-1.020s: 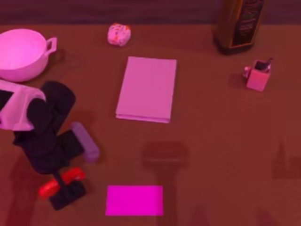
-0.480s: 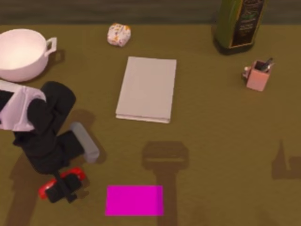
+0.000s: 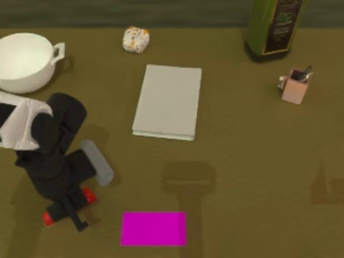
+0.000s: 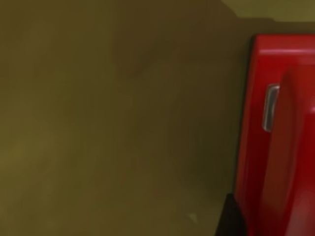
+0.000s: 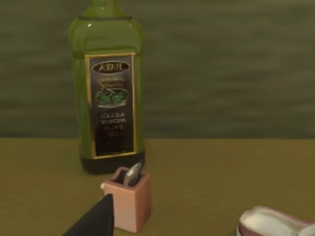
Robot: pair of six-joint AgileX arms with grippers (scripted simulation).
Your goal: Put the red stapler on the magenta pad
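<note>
The left gripper (image 3: 69,210) sits low in the lower left of the top view, directly over the red stapler (image 3: 67,207), and its dark fingers straddle the stapler's middle so that only the two red ends show, one toward the left edge and one up and to the right. Whether the jaws have already closed on it or merely bracket it I cannot tell from above. The left wrist view does not settle it either: there the red stapler (image 4: 278,132) fills the right side of the frame very close to the lens, with a small metal tab on its top and bare table beside it. The stapler lies on the table (image 3: 242,161) at a slant, near the magenta pad (image 3: 153,228) but apart from it; the pad lies flat at the bottom centre of the top view, just right of the gripper, with nothing on it. I judge the step in hand to be the grasp itself, with the carry not yet begun. The next move calls for a firm hold across the stapler's narrow body, a small lift clear of the table, a short travel to the right in the top view, and a set-down with the stapler wholly inside the pad's edges. The right gripper is not in the top view; the right wrist view shows only a dark tip at its lower edge, before a green bottle (image 5: 107,86) and a small pink holder (image 5: 129,199).
</note>
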